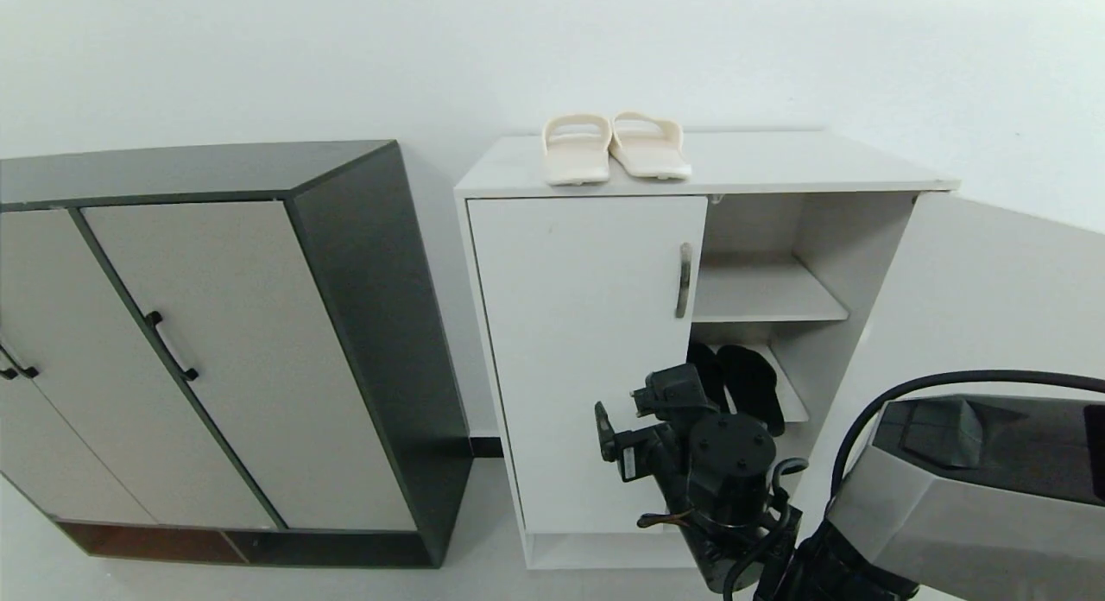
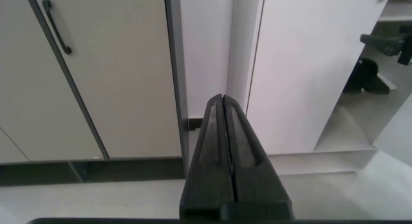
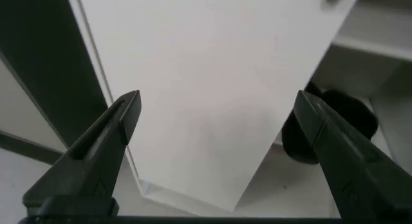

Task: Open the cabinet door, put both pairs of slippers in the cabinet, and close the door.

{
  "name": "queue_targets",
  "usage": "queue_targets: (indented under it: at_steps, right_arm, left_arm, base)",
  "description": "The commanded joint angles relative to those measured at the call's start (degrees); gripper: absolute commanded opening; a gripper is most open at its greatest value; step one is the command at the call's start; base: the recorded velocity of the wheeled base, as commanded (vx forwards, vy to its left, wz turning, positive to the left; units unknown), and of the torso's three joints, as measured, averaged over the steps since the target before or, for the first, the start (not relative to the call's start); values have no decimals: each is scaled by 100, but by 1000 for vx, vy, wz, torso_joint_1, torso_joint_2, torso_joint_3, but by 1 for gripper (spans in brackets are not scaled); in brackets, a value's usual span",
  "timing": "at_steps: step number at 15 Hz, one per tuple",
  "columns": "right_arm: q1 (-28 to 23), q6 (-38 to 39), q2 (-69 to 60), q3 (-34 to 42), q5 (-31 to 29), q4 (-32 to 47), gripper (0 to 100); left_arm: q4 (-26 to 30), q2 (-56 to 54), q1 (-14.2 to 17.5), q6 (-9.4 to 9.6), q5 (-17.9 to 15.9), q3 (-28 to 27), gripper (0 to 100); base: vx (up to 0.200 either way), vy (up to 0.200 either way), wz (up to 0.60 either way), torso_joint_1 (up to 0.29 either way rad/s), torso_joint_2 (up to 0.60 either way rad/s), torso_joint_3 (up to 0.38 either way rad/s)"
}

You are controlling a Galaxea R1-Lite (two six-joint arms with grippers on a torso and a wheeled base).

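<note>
The white cabinet (image 1: 587, 368) has its left door shut, with a grey handle (image 1: 684, 280), and its right half open. A cream pair of slippers (image 1: 615, 147) lies on the cabinet top. A black pair of slippers (image 1: 751, 385) rests on a lower shelf inside, also seen in the right wrist view (image 3: 341, 118). My right gripper (image 1: 621, 411) is open, low in front of the shut door, left of the black pair; its fingers (image 3: 122, 118) frame the door panel. My left gripper (image 2: 223, 102) is shut on nothing, facing the gap between the two cabinets.
A dark cabinet (image 1: 259, 342) with pale doors and black handles stands close to the left of the white one. An upper shelf (image 1: 760, 294) in the open half is bare. Pale floor lies in front of both cabinets.
</note>
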Motion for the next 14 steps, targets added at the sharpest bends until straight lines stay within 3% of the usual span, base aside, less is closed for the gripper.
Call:
queue_targets:
  at_steps: [1,14]
  right_arm:
    - [6,-25,0,-1,3,-8,100]
    - [6,-52,17,8,-6,-8,100]
  left_arm:
    - [0,8,-4,-1,1,0,0]
    - [0,8,-4,-1,1,0,0]
  base:
    - [0,0,0,115,-461,-330]
    - [0,0,0,175,-491,-313]
